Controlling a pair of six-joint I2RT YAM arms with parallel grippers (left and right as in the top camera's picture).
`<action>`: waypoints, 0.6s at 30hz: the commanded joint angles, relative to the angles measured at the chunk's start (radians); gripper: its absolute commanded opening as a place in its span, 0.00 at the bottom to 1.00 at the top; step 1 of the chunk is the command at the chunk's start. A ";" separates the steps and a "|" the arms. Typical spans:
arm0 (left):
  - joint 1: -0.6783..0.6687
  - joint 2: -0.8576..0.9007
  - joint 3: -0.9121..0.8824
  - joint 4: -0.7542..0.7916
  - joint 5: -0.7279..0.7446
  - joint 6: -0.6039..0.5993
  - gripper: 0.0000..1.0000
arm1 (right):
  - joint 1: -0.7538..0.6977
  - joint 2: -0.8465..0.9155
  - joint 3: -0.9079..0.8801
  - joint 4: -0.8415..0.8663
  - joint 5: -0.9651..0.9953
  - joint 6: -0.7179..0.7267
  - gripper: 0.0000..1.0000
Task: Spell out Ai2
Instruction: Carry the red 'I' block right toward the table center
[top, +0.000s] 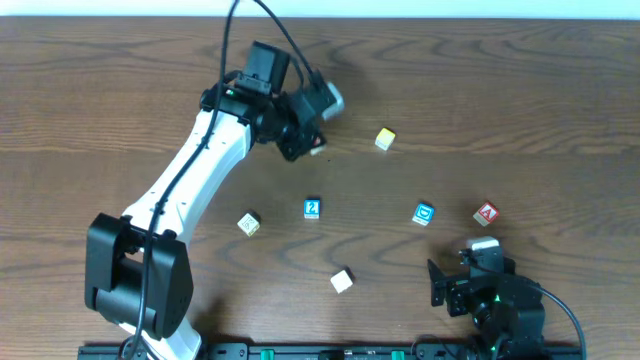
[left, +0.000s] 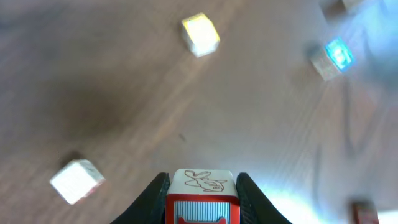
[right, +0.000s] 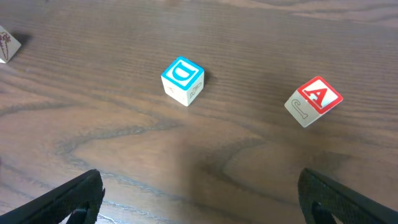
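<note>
Right wrist view: the right claw (right: 199, 202) is spread wide and empty just short of the A block (right: 314, 99), seemingly staged to take it. Left of the A block are set the D block (right: 182, 79), then the 2 block (top: 312, 208). Farther beyond, a red-framed block (left: 201, 198), letter unread, is gripped by the left claw (left: 201, 183) and held clear of the worktop (left: 124, 93) for carrying.

A held block (left: 202, 194) is gripped between the fingers of the left gripper (left: 202, 182). On the table (left: 124, 93), a second block (left: 200, 34) is found straight ahead of that gripper, a third block (left: 76, 180) close on its left, and a fourth block (left: 334, 57) ahead to the right. Before the right gripper (right: 205, 199), the D block (right: 182, 81) is set left of the A block (right: 314, 101), well apart.
</note>
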 joint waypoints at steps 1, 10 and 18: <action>-0.016 0.008 0.003 -0.062 0.019 0.251 0.05 | -0.015 -0.006 -0.012 -0.006 -0.004 -0.016 0.99; -0.086 0.064 0.003 0.006 -0.228 0.423 0.06 | -0.015 -0.006 -0.012 -0.006 -0.004 -0.016 0.99; -0.088 0.198 0.003 0.133 -0.208 0.549 0.06 | -0.015 -0.006 -0.012 -0.006 -0.005 -0.016 0.99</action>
